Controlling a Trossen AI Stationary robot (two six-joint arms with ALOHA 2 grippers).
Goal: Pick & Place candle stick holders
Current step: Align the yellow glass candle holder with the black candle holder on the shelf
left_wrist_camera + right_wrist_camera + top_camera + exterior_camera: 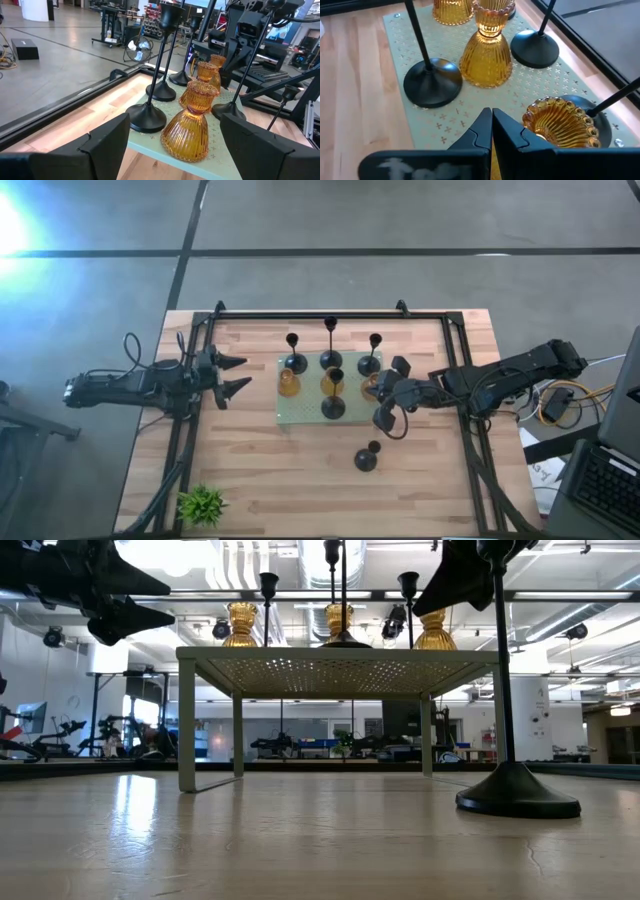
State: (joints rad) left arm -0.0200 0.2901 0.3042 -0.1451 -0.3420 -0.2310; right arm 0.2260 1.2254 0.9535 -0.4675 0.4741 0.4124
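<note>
Three amber candle stick holders (333, 380) and several black ones (330, 358) stand upright on a pale green perforated mat (300, 415) raised on legs. One more black holder (366, 458) stands by its dome base on the wood nearer the front. My right gripper (380, 393) is shut and tipped down over the mat's right part. Its tips (491, 114) hang just beside the rightmost amber holder (564, 125), with nothing between them. My left gripper (238, 375) waits open left of the mat, level, facing the holders (192, 122).
A black rail frame (330, 315) runs around the wooden table. A small green plant (202, 503) sits at the front left corner. A laptop and cables (600, 470) lie off the table's right edge. Bare wood lies in front of the mat.
</note>
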